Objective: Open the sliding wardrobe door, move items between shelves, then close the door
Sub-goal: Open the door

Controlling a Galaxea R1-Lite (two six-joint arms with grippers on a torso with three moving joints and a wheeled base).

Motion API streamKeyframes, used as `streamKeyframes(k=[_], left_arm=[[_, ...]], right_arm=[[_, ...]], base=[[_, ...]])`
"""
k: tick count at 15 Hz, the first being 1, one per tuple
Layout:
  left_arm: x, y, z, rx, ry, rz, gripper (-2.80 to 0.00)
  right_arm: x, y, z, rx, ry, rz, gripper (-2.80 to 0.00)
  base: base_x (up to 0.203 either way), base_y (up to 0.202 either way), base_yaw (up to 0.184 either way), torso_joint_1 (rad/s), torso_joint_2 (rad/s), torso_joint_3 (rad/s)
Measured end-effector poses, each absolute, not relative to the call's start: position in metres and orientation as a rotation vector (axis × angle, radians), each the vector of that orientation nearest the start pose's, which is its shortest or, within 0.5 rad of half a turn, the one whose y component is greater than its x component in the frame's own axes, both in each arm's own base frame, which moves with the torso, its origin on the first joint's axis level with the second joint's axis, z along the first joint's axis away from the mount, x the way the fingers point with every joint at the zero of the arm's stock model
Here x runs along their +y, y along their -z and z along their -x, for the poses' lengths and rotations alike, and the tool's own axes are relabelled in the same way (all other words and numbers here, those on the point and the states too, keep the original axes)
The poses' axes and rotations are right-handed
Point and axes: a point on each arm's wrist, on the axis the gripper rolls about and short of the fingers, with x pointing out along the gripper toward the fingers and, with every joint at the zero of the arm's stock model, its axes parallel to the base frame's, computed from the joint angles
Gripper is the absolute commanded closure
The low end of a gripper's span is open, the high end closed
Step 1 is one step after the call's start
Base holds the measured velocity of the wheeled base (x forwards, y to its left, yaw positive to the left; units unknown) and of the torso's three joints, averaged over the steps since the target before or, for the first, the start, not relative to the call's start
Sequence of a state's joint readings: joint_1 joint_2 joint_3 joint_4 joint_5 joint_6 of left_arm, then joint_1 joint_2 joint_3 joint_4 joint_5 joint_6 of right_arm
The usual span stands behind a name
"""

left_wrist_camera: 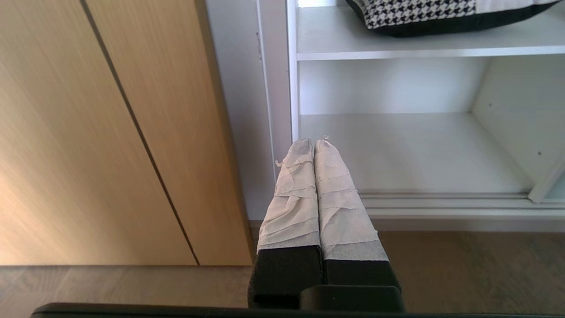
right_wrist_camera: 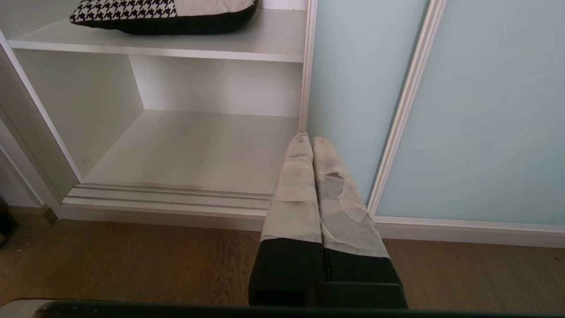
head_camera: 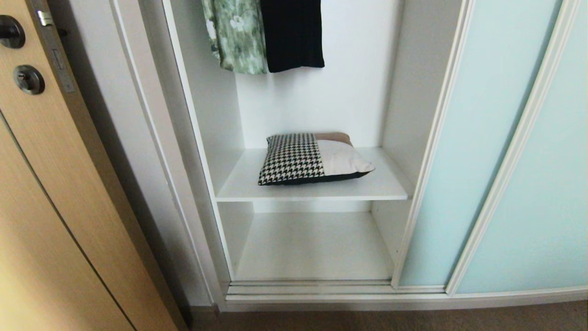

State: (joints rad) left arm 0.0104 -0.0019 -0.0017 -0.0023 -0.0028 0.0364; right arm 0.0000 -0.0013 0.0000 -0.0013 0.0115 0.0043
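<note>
Both our grippers, left (left_wrist_camera: 314, 142) and right (right_wrist_camera: 307, 139), point forward, well above the floor, with fingers pressed together, holding nothing. Door (head_camera: 464, 151) is slid open to the right; cushion (head_camera: 312, 158) lies on the upper shelf (head_camera: 243, 184), lower shelf (head_camera: 312, 248) bare. Risk, we judge: soft cushion sags or slips from a thin pinch, or we clip the shelf edge reaching in.

Head looks down; wrists forward, sharing shelves (head_camera: 312, 193).
</note>
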Motion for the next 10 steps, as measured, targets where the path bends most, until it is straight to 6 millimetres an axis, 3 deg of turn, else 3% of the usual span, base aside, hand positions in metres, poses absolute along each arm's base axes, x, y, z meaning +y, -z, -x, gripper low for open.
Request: streamKeyframes(k=[10], left_arm=[[-0.0002, -0.0759, 0.0229, -0.006, -0.014, 0.003, 0.00]], right_arm=[[0.0003, -0.0756, 0.0229, -0.003, -0.012, -0.004, 0.00]], base=[[0.000, 0.000, 0.000, 0.000, 0.00, 0.000]])
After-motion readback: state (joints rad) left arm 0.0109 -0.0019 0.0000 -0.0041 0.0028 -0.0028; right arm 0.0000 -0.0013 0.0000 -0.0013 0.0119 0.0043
